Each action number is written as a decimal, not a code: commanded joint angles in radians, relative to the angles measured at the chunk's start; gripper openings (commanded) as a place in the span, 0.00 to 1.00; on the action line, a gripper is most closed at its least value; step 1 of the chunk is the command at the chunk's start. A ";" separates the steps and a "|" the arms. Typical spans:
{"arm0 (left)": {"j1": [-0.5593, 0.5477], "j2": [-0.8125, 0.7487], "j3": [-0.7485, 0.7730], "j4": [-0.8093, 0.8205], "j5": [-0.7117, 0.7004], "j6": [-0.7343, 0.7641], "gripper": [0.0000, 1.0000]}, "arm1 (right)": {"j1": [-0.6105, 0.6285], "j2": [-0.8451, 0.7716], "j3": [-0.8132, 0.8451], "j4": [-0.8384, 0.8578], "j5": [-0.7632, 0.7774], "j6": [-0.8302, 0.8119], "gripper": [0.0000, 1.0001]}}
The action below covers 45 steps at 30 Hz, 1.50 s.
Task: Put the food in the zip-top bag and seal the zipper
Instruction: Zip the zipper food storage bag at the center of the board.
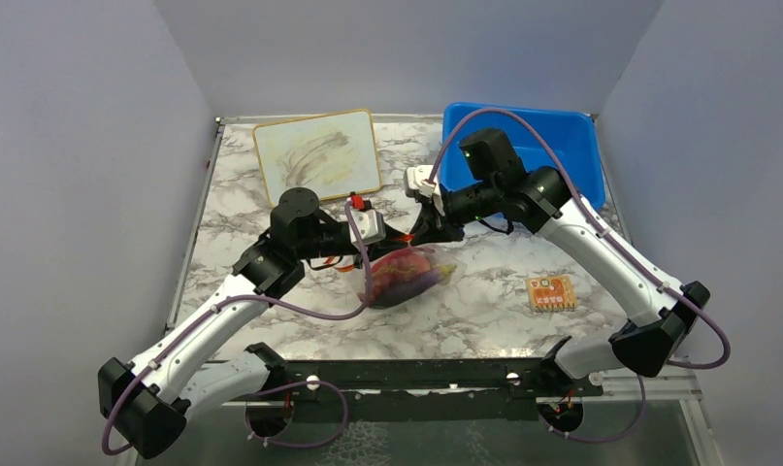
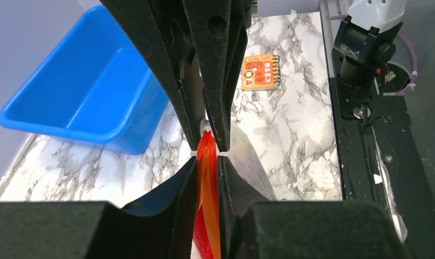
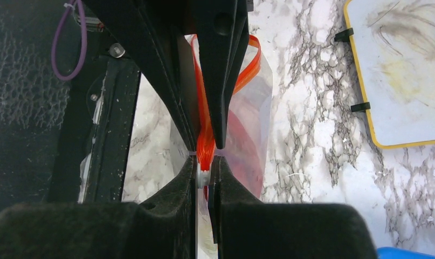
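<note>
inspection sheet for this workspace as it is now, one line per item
surface: marble-pattern table
job's things: bag hangs from both grippers over mid-table with food inside; zipper pinched, mouth looks partly open beyond the pinch
clutter: blue bin back right, board back left, card right of bag
grippers: left gripper and right gripper both shut on zipper, tips facing
cables: purple cables loop off both arms; left one hangs close to bag
surroundings: grey walls on three sides
</note>
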 commanded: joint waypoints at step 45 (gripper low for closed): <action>-0.005 -0.137 -0.077 0.089 0.057 -0.108 0.44 | 0.005 -0.298 -0.626 0.945 -0.104 0.350 0.01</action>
